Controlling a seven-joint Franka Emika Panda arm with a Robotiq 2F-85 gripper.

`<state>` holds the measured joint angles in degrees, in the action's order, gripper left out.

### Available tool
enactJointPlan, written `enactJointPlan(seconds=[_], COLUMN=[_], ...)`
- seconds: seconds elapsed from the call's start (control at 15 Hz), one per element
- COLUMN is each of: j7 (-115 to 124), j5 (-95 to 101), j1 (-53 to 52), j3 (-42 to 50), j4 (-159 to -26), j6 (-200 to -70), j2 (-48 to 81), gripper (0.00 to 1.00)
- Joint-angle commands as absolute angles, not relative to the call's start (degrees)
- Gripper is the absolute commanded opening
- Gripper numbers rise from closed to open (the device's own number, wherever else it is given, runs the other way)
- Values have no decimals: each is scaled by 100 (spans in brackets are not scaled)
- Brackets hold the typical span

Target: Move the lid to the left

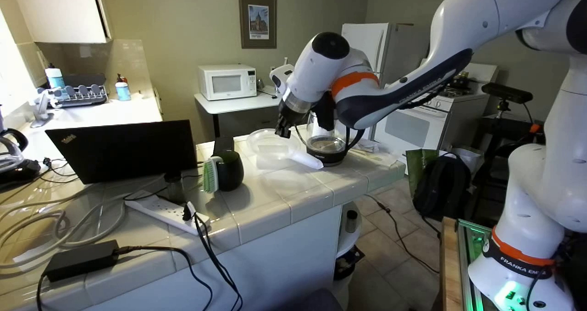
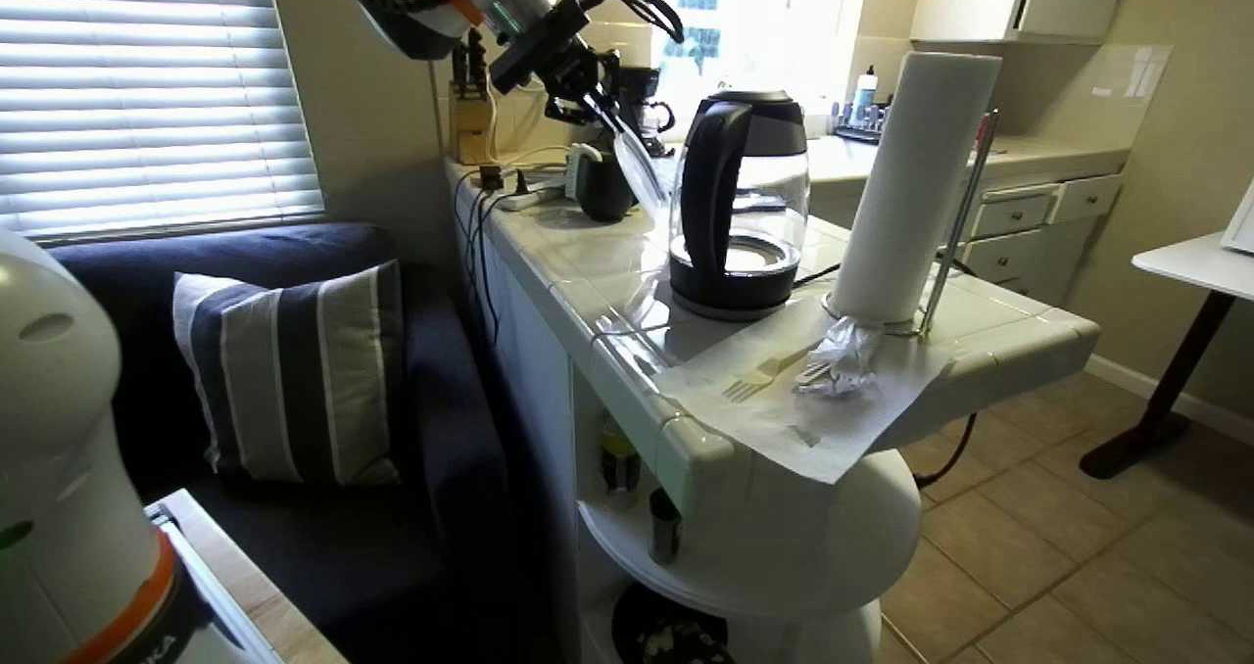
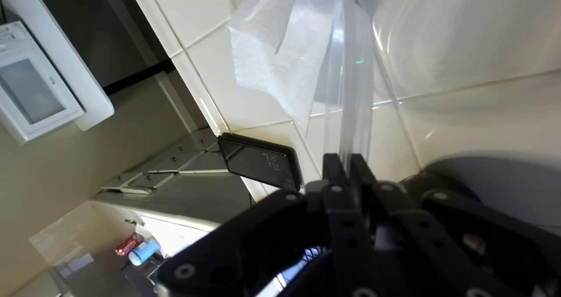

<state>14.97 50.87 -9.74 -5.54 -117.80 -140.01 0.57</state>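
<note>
- Jaws pinched the see-through, round lid [image 2: 639,169] by its edge, steeply tilted.
- I saw it over the glossy tiled bench [image 1: 263,203], between a rounded dark cup [image 1: 233,173] and the glass-walled kettle [image 2: 769,189].
- Whether it touched tile, I couldn't tell.

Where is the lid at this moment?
In both exterior views, the lid appears left of the glass kettle and right of the dark cup; the wrist view shows it edge-on, pinched in the gripper.

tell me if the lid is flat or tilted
Tilted. The gripper pinches one edge in the wrist view, and the lid slants steeply down from it in an exterior view.
</note>
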Motion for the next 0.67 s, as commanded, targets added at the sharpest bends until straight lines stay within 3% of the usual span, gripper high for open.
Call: enactJointPlan(seconds=[0.0, 0.6], j7=[1193, 569], j5=[4496, 3460], j1=[-967, -1158], j3=[-720, -1227], j4=[-12172, -12577], j6=[-13670, -12796], j2=[-436, -1290], gripper=[2, 2])
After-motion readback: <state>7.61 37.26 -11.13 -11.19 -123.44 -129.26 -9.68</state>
